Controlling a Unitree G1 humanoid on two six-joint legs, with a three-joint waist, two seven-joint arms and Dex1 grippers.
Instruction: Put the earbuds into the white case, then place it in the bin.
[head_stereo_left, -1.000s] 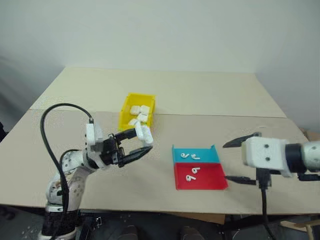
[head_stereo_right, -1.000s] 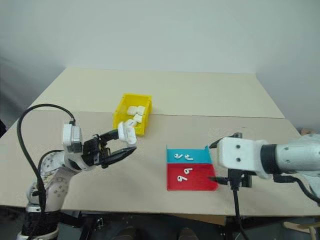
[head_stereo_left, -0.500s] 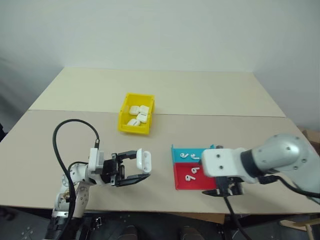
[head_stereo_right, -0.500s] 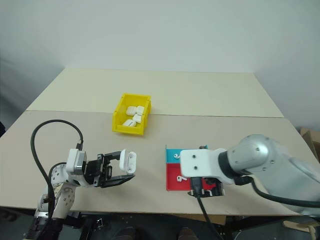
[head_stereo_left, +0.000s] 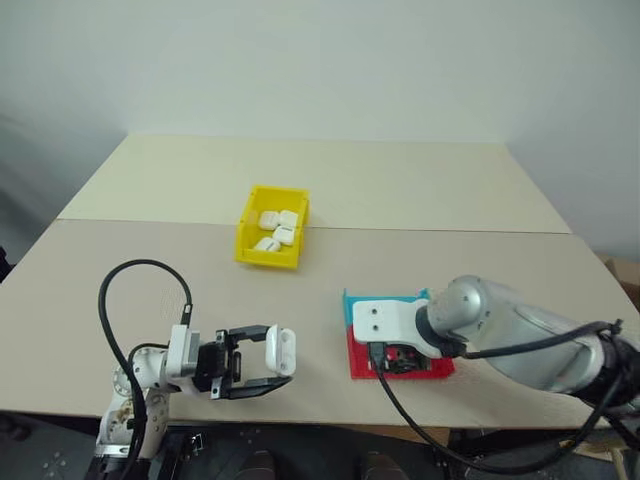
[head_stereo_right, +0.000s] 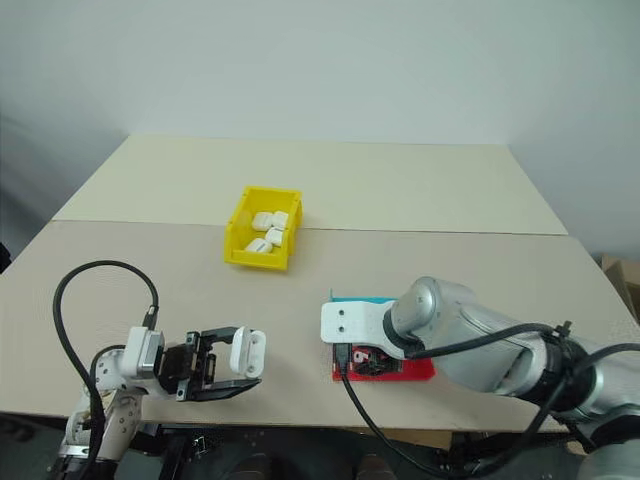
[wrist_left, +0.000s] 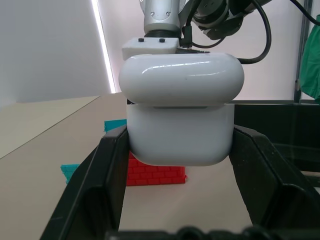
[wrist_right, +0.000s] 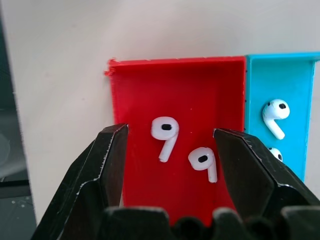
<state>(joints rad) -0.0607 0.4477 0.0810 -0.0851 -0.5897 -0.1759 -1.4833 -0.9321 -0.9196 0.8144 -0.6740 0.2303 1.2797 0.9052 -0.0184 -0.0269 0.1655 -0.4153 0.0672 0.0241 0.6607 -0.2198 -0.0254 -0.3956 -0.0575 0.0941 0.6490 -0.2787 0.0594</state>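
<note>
Earbuds (wrist_right: 182, 145) (red tray (wrist_right: 150, 90)) lie between spread right gripper (wrist_right: 170, 145) fingers, seemingly untouched; left gripper (wrist_left: 180, 145) clamps white case (wrist_left: 181, 107)

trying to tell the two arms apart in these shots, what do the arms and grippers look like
The left arm is slim, white and grey with a looping black cable. The right arm is a thick silver-grey cylinder ending in a white block, with black cables trailing. Each ends in a gripper, left gripper and right gripper, with two black, wedge-shaped fingers.

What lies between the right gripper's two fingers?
Two earbuds in the red tray lie between the open right gripper's fingers, in the right wrist view.
</note>
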